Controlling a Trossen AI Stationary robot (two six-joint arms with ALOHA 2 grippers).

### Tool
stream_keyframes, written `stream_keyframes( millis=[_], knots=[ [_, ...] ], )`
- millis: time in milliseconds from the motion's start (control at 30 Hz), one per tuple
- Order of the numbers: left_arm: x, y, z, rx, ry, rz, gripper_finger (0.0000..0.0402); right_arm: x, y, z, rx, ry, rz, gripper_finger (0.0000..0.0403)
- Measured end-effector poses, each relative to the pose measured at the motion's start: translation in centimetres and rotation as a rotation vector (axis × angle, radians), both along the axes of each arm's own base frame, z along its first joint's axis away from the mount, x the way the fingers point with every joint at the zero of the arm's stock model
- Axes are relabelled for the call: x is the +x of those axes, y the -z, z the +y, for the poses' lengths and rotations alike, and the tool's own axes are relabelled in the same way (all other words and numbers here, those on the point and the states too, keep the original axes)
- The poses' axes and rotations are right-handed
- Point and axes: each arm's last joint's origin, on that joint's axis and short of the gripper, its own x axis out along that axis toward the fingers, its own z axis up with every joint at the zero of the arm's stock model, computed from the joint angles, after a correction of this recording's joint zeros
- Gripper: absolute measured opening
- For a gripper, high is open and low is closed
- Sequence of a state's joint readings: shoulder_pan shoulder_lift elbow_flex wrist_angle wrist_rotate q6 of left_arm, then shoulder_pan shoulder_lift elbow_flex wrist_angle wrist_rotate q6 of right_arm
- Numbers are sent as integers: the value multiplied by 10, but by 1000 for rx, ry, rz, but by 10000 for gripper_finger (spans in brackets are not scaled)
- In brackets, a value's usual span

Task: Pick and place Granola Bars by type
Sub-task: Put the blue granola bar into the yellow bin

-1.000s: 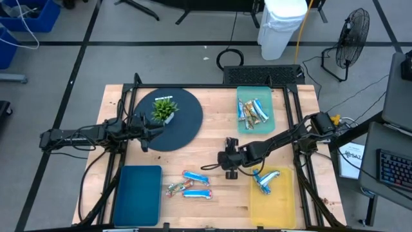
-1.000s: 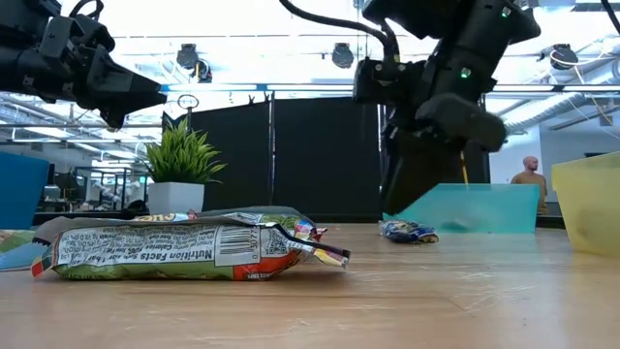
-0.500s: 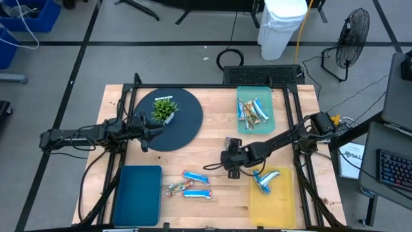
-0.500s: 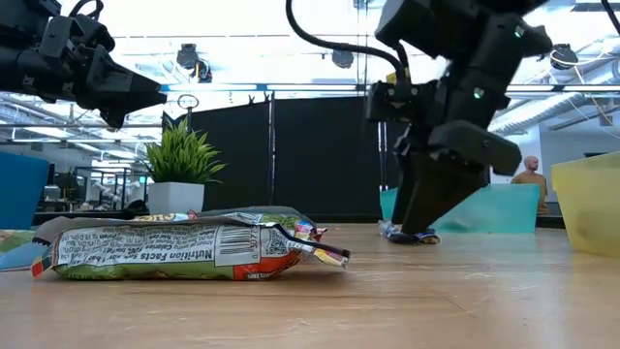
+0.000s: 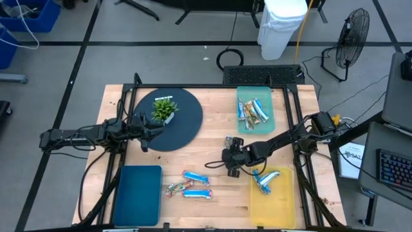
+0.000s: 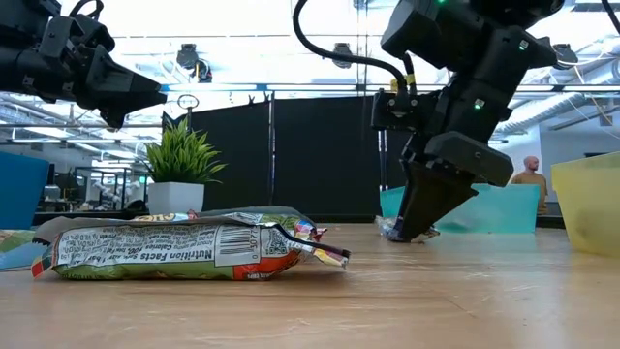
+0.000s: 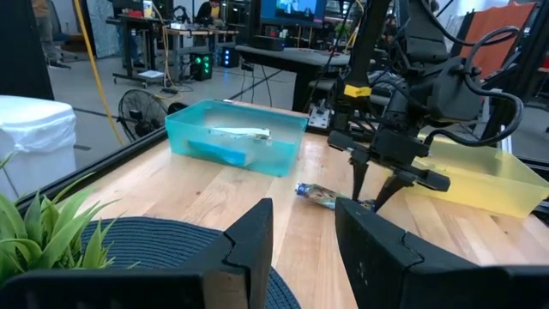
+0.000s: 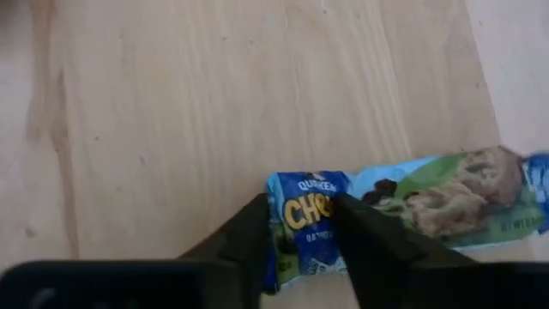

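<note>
Blue-green granola bar (image 8: pixel 403 202) flat on wood table (image 8: pixel 214 103); right gripper (image 8: pixel 296 227) part-open, fingers straddling its end.

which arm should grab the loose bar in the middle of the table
The right. The right gripper is already down at that granola bar, fingers open astride one end of it on the table. The left gripper hangs far off above the dark round mat by the plant.
</note>
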State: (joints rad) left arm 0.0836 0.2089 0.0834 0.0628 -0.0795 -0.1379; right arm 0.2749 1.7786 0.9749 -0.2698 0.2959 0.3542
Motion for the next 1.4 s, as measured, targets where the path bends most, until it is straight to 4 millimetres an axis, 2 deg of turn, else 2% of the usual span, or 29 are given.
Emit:
stream_keyframes(
  millis=[200, 500, 767, 1100, 1267, 1400],
  knots=[
    [0, 0, 0, 0, 0, 0, 132, 1, -1, 1, -9, -38, -4, 22],
    [0, 0, 0, 0, 0, 0, 132, -1, -8, 5, 7, -80, -29, 16],
    [0, 0, 0, 0, 0, 0, 132, -15, -56, 22, 1, -123, -205, 13],
    [0, 0, 0, 0, 0, 0, 132, -61, -123, 59, -42, -188, -475, 12],
    [0, 0, 0, 0, 0, 0, 132, -89, -142, 72, -94, -199, -553, 12],
    [0, 0, 0, 0, 0, 0, 132, -105, -149, 81, -61, -206, -588, 11]
  ],
)
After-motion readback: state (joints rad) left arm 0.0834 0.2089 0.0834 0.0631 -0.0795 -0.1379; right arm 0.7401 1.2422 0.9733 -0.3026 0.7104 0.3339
